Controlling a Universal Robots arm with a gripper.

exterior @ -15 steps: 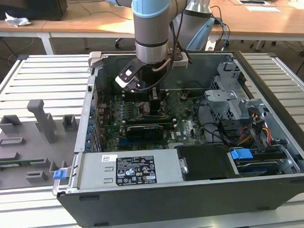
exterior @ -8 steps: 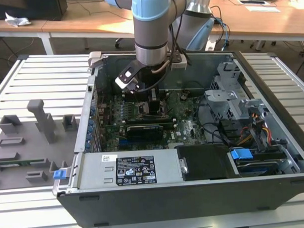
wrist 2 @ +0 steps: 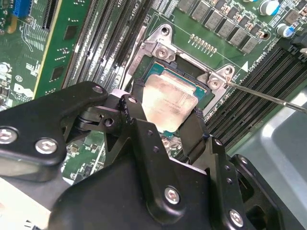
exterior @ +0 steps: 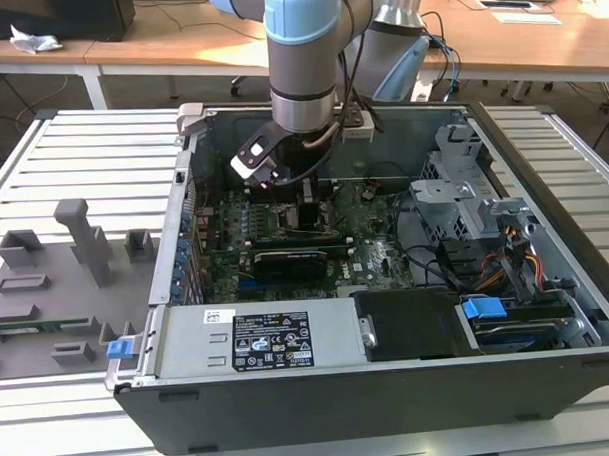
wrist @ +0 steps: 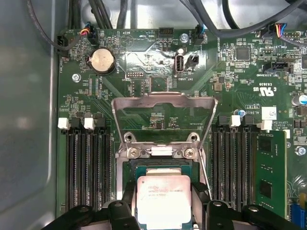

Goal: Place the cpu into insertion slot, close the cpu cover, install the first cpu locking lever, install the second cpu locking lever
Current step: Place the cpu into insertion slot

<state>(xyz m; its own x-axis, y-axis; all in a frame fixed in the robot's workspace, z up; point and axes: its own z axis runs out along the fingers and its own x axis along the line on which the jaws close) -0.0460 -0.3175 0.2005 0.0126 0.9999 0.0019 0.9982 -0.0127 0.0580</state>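
Note:
My gripper [wrist 2: 165, 117] is low over the motherboard inside the open computer case [exterior: 470, 382], and its black fingers [wrist 2: 136, 112] stand on two opposite sides of the cpu [wrist 2: 169, 98]. The gripper is shut on it. The cpu [wrist: 163, 201], with its pale silvery top, sits in or just over the insertion slot [wrist: 140, 168]; I cannot tell whether it is fully seated. The cpu cover [wrist: 163, 99] is swung open and lies back beyond the slot. A thin locking lever [wrist 2: 268, 98] sticks out to one side, unlatched. In the exterior view the gripper [exterior: 308, 196] hangs at the board's middle.
Black memory slots [wrist: 88, 167] flank the socket, with a green memory stick [wrist: 271, 167] beside them. A long black graphics card [exterior: 296, 260] lies nearer the case front. Drive bays and cables [exterior: 474, 212] occupy the exterior view's right. A grey fixture tray [exterior: 56, 287] lies outside the case.

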